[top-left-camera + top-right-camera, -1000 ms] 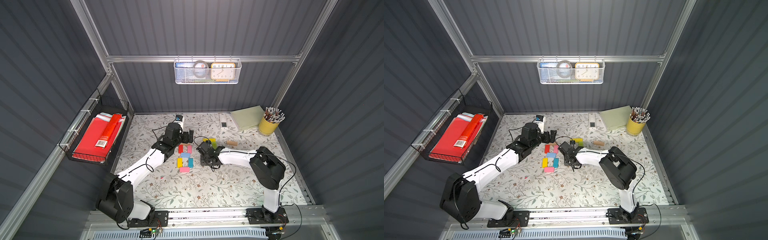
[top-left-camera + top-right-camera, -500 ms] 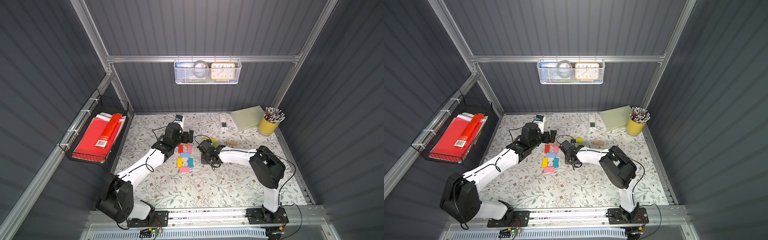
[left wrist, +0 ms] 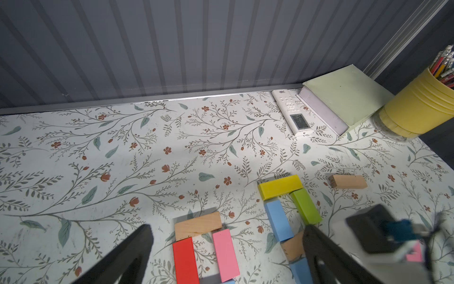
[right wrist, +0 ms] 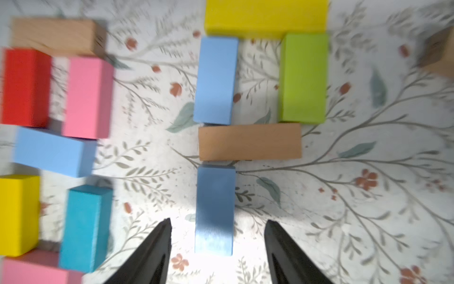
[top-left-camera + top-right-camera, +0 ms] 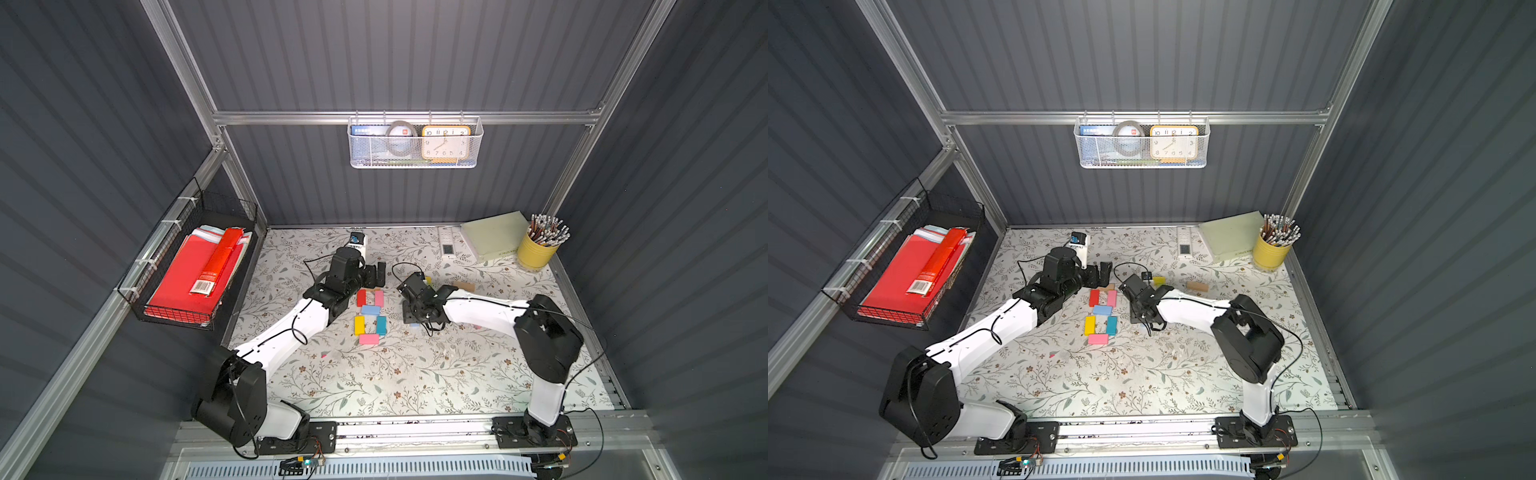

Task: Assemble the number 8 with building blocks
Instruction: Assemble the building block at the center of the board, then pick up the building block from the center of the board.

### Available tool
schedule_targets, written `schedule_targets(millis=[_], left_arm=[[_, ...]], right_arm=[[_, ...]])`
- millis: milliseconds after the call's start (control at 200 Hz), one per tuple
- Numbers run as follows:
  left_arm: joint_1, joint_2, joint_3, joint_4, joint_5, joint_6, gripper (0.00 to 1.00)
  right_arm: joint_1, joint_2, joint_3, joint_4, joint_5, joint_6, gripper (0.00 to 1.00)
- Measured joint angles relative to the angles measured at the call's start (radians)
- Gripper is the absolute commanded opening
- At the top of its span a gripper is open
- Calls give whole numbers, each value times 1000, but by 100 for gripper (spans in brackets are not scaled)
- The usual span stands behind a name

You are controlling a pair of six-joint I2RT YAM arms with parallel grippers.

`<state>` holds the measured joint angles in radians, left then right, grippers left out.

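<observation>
I see the floral counter (image 5: 415, 374) with my left arm (image 5: 286, 332) reaching to the far end of the number 8 (image 5: 370, 318). The figure is seven coloured blocks lying flat mid-counter. The left jaws stand wide apart near its tan top block (image 3: 197, 225), holding nothing. The right arm (image 5: 482, 309) works just beside the figure. The right jaws are apart either side of a light blue block (image 4: 215, 209), clear of it, below a tan crosspiece (image 4: 249, 142).

Both arms reach inward, left pincer (image 3: 227, 230) spread wide, right pincer (image 4: 218, 222) parted.

Green block (image 4: 303, 78), floral-patterned tabletop (image 3: 122, 159)
</observation>
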<state>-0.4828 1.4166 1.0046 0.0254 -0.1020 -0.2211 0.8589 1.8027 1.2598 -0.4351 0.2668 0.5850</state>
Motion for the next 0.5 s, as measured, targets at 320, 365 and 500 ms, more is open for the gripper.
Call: schedule_targets(millis=[320, 365, 500], left_arm=[[-9, 47, 39, 7, 39, -17, 98], [-20, 68, 64, 2, 47, -23, 98], [-76, 146, 166, -5, 62, -34, 98]], right_arm=[[-102, -344, -171, 109, 86, -127, 99], [-130, -371, -218, 121, 92, -148, 99], [-255, -405, -302, 134, 57, -221, 96]])
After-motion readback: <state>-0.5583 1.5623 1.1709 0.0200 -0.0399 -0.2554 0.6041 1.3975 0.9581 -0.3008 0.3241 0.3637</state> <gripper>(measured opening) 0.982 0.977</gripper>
